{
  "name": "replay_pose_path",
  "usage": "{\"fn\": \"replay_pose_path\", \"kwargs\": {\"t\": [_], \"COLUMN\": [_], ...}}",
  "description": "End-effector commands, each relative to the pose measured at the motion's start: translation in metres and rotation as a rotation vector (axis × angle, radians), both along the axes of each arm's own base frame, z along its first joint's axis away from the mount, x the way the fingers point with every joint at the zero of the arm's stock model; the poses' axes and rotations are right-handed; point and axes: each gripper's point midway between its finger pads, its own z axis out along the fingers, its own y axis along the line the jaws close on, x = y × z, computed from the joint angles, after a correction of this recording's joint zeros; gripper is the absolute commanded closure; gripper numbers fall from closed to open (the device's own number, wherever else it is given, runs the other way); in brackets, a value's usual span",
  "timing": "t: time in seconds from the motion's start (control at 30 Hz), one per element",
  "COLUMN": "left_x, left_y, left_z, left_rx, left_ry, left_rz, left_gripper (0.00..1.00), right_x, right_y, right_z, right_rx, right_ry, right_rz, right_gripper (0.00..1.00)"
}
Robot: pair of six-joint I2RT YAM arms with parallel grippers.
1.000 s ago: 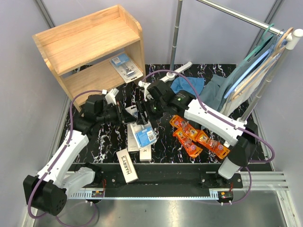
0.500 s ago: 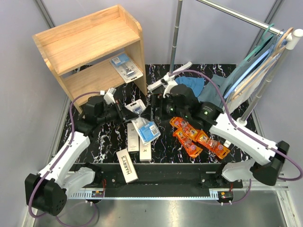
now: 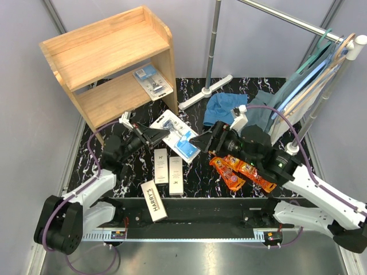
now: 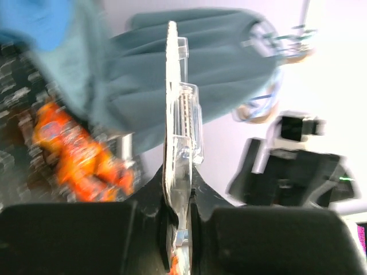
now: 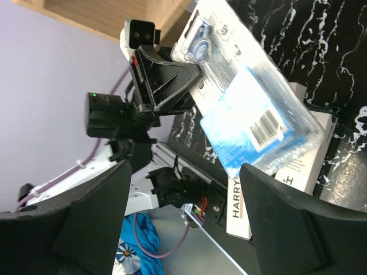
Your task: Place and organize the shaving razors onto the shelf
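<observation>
Top, left-wrist and right-wrist views of 2 arms on a black marbled counter [image 3: 269,86].

The left gripper [image 3: 160,134] has its jaws pinching one end of a flat blue-and-clear blister pack [image 3: 179,137]. In the left-wrist view this pack [image 4: 179,132] is seen edge-on, standing straight out from between the closed jaws. Its blue end points toward the right gripper [image 3: 205,141], whose jaws are spread and hold nothing. In the right-wrist view the 2 fingers [image 5: 94,220] stand wide apart at the lower corners, and the pack [image 5: 252,117] lies beyond them, apart from both.

The held pack sits over the counter just in front of the right side panel of the light-wood two-level shelf [image 3: 86,54], not on either level. A second blister pack [image 3: 153,81] lies flat on the lower level, near its right end. The upper level carries no razors.

3 long white "Harry's" boxes [image 3: 161,166] lie on the counter below the held pack: 2 side by side with a small gap between them, and 1 nearer the arm bases, turned at an angle. Shiny orange packs [image 3: 241,171] lie in a cluster beside the right arm. A blue cloth [image 3: 223,107] and a teal cloth [image 3: 265,109] lie near the base of a metal clothes rack [image 3: 213,34].
</observation>
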Motion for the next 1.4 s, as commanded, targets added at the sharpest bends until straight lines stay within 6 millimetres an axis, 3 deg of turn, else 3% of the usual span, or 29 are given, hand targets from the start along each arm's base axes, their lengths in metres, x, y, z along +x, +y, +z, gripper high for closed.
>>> {"fn": "replay_pose_path", "kwargs": {"t": [0.0, 0.23, 0.5, 0.9, 1.2, 1.3, 1.37], "left_x": [-0.014, -0.024, -0.025, -0.034, -0.040, -0.041, -0.041], "left_y": [0.015, 0.015, 0.016, 0.014, 0.012, 0.013, 0.013], "left_z": [0.071, 0.081, 0.084, 0.086, 0.082, 0.079, 0.078], "left_rx": [-0.265, -0.404, -0.414, -0.408, -0.402, -0.398, -0.398], "left_ry": [-0.236, -0.252, -0.261, -0.280, -0.275, -0.268, -0.265], "left_rz": [0.025, -0.064, -0.072, -0.110, -0.122, -0.119, -0.115], "left_gripper": [1.00, 1.00, 1.00, 1.00, 1.00, 1.00, 1.00], "right_x": [-0.002, -0.007, -0.005, 0.005, 0.013, 0.015, 0.015], "right_y": [-0.012, -0.014, -0.006, 0.003, 0.017, 0.020, 0.021], "right_z": [0.018, 0.010, -0.007, -0.021, -0.012, -0.016, -0.019], "right_rx": [0.100, 0.162, 0.142, 0.213, 0.251, 0.246, 0.245], "right_ry": [-0.028, -0.058, -0.047, -0.104, -0.142, -0.128, -0.118], "right_rz": [-0.056, -0.037, -0.019, -0.028, -0.018, -0.017, -0.014], "right_gripper": [0.14, 0.16, 0.19, 0.33, 0.37, 0.44, 0.55]}}
